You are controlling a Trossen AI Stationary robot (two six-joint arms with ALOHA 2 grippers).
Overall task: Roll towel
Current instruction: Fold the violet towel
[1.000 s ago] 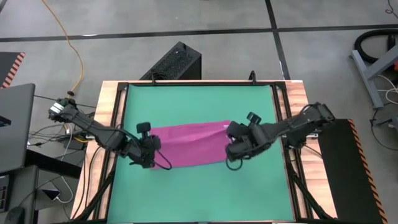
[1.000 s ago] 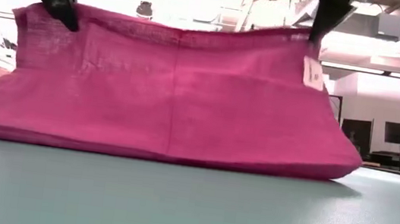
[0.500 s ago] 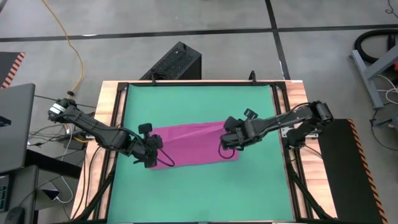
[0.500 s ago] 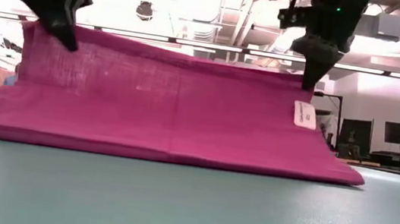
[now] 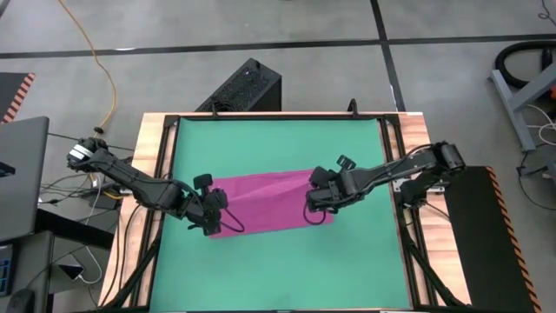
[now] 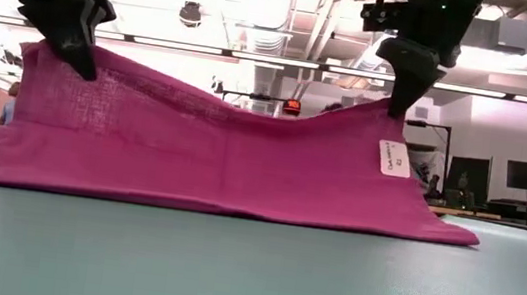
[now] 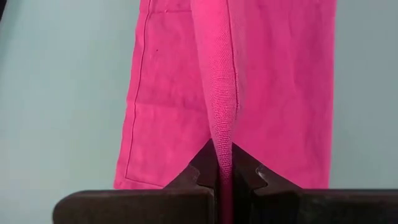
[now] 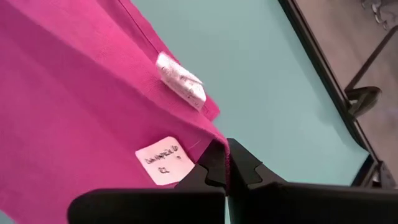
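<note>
— Comparing this moment with a second ago, what is seen to have changed?

— The towel is carried lower and its lifted edge is slackened. A second ago that edge was held high and nearly taut between the two grippers; now a sag is seen in its middle in the low view, and the two held corners are brought closer together across the green mat.

— How are the grippers set?

— The left gripper is clamped tight on the towel's left corner — in its wrist view a pinched ridge of cloth is seen running between the closed fingers. The right gripper is likewise closed on the right corner, just beside the white tag. Nothing else is held by either.

— And where is the towel found?

— It is placed near the middle of the mat. Its lower part is spread flat on the surface, while the pinched edge is held up off it, so a low tent is formed.

— What is meant by that for the roll?

— The raised edge is probably being laid over the flat part, as a first fold or turn. No roll is formed yet, so the task is judged to be at an early stage.
</note>
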